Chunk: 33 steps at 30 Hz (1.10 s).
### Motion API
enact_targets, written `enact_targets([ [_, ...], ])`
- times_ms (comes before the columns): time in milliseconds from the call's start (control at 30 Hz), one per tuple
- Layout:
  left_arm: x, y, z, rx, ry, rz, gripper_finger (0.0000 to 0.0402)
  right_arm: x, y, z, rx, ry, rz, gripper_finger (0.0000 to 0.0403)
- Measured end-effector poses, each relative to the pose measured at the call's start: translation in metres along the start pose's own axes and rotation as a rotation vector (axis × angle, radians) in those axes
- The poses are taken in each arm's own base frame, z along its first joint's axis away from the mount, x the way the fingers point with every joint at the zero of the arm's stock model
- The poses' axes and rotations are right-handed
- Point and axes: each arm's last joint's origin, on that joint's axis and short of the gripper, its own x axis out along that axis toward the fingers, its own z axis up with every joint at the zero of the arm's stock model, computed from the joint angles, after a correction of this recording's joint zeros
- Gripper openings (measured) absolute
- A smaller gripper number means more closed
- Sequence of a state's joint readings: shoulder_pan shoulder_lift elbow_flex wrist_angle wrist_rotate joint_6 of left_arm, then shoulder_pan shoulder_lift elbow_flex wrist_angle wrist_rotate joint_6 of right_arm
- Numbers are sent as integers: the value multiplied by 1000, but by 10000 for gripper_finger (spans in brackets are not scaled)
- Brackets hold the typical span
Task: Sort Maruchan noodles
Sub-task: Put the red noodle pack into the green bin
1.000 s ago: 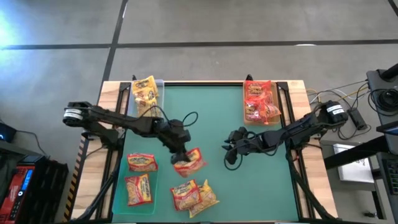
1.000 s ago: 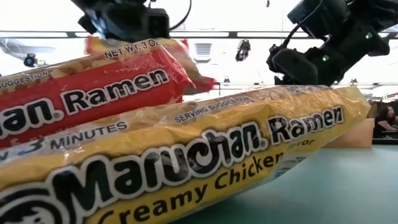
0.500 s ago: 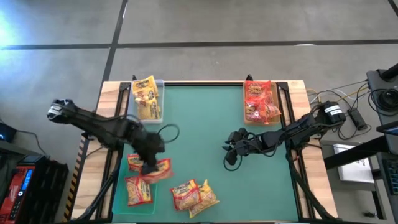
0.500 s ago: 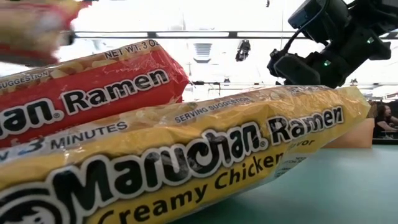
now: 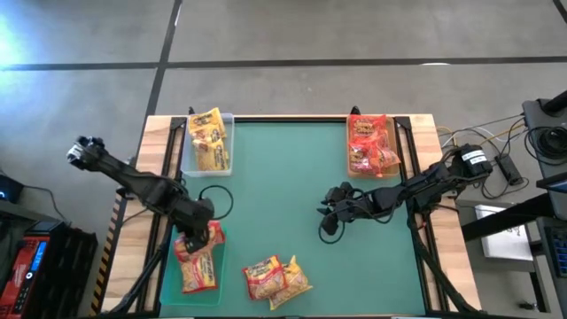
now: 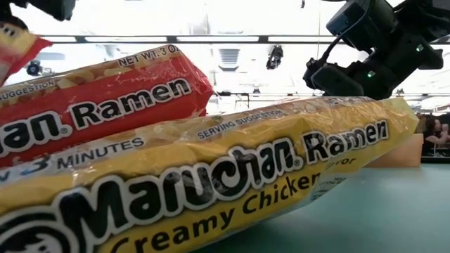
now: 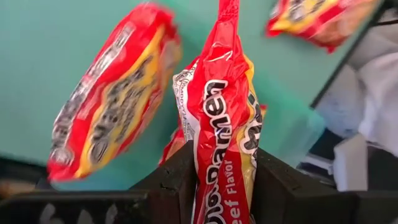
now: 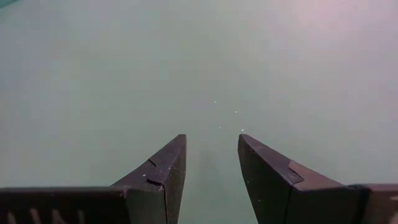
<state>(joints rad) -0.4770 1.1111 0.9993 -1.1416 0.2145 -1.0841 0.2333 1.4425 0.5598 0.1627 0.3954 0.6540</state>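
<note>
Two packets loose: a red packet (image 5: 262, 276) and a yellow packet (image 5: 295, 276) lie touching near the table's (image 5: 283, 177) near edge, about midway along it.
Left gripper (image 5: 197, 237): pinches a red beef packet (image 7: 222, 130) edge-up between its fingers (image 7: 177, 183), over the green tray (image 5: 168, 285) at the near left corner.
Tray contents: two red-and-yellow packets (image 5: 198, 270) already lie there.
Other bins: yellow packets (image 5: 206, 137) at the far left corner, red packets (image 5: 369, 146) at the far right.
Right gripper (image 5: 326, 211): fingers spread, nothing between them, hovering over bare mat right of centre.
Step advice: lower the beef packet inside the tray walls beside its neighbours, then let go so it falls flat and not across the rim.
</note>
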Motion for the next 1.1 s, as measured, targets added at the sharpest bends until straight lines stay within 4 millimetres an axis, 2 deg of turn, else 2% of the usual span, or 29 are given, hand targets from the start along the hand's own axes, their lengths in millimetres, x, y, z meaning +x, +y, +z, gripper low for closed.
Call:
enact_targets([
  [300, 14, 0, 3, -51, 77, 105, 105, 0, -1, -1, 9, 1, -2, 137],
  [433, 20, -3, 4, -22, 142, 100, 117, 0, -1, -1, 26, -1, 0, 137],
  [767, 32, -6, 9, 95, 178, 137, 137, 0, 0, -1, 28, -3, 0, 137],
  [967, 27, -3, 14, 222, 63, 251, 137, 0, 3, 2, 68, -33, 29, 137],
  [1100, 16, -1, 21, 279, -129, 412, 137, -4, 13, 5, 75, -88, 100, 137],
])
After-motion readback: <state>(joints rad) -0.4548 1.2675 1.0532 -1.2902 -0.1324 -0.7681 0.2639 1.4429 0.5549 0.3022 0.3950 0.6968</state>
